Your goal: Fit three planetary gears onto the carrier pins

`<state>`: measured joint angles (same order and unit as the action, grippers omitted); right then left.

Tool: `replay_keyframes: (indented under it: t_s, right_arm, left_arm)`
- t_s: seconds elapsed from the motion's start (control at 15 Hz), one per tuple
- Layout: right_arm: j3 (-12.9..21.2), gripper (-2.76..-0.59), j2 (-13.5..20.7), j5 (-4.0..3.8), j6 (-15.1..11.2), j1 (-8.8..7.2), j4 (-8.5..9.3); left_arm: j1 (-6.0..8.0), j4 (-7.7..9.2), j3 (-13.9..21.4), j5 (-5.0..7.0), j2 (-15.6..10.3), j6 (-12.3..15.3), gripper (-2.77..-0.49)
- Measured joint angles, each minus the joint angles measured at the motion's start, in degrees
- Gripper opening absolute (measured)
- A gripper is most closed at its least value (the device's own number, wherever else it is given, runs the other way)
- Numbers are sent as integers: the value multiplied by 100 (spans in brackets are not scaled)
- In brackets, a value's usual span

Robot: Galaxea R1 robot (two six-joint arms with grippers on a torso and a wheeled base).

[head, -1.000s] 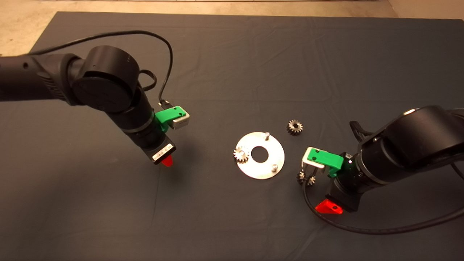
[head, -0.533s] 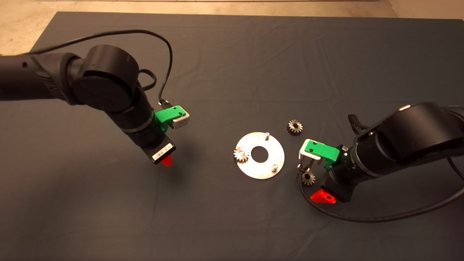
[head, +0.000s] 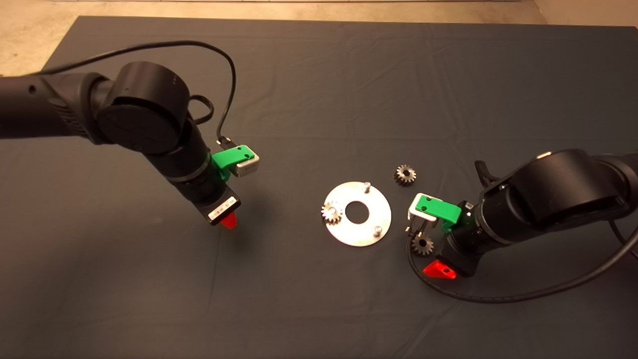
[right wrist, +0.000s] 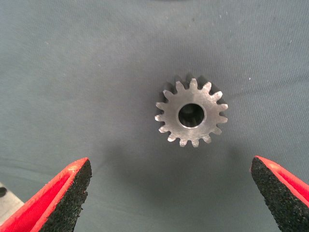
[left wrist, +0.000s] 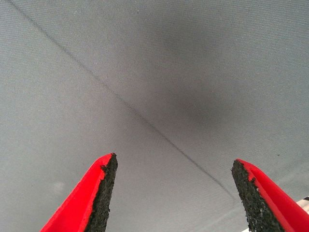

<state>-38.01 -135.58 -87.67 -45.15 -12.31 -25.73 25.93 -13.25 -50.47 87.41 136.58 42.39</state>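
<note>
From above, the disc (head: 358,213) lies near the middle of the mat (head: 319,75) with one gear (head: 331,213) seated at its left rim. Two carrier pins stand bare: one at the far rim (head: 367,186), one at the near right rim (head: 378,230). A second gear (head: 405,174) lies flat on the mat just beyond the disc's far right. A third gear (head: 422,245) lies just right of the disc's near edge, directly under the right gripper (head: 438,269), which hangs over it; this arm is plainly the nearer one. The left gripper (head: 229,221) hovers well to the left of the disc, apart from every gear.

The left wrist view shows its fingers (left wrist: 96,193) part open over bare mat, holding nothing.

The right wrist view shows that third gear (right wrist: 191,115) lying flat, bore axis upright, ahead of the wide-open, empty fingers (right wrist: 63,195) and slightly off-centre between them. The pickup likely needs a small forward reach and descent.
</note>
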Motion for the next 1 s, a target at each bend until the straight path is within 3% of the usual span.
replay_keyframes:
  t_s: [0.67,1.0]
  right_arm:
    - [-140,-89,-11,-3,141,171,-317]
    - [-200,-103,-16,0,177,251,-443]
  left_arm:
    - [2,0,3,5,-144,0,-162]
    - [2,0,12,-9,-152,0,-162]
